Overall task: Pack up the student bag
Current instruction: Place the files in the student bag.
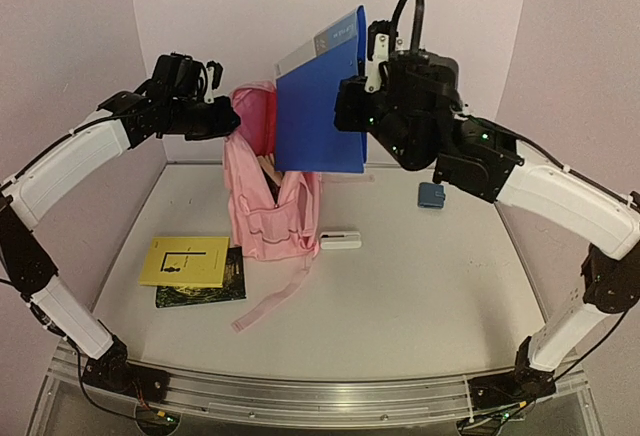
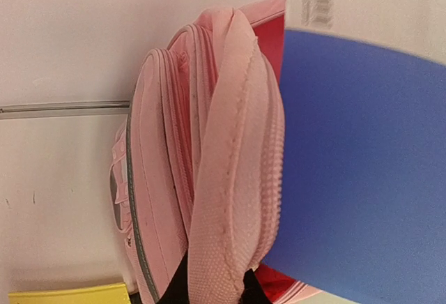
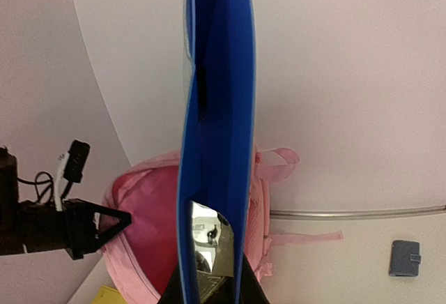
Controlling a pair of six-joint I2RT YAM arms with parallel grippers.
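Note:
The student bag [image 1: 268, 201] is a light-pink backpack standing at the back of the table, its mouth open and showing red-pink lining [image 3: 150, 231]. My left gripper [image 1: 226, 117] is shut on a padded pink band at the bag's top [image 2: 223, 199], with dark fingertips [image 2: 174, 291] on either side of it. A tall blue folder [image 1: 322, 106] hangs upright just above the bag's mouth. My right gripper [image 1: 356, 106] is shut on the folder's right edge. In the right wrist view the folder [image 3: 217, 109] stands edge-on between the jaws of the right gripper [image 3: 216, 291].
A yellow book [image 1: 185, 260] lies on a dark book [image 1: 212, 288] at the front left. A white oblong case [image 1: 341, 241] sits right of the bag, beside its loose strap [image 1: 275, 306]. A small blue wallet [image 1: 431, 194] lies at the back right.

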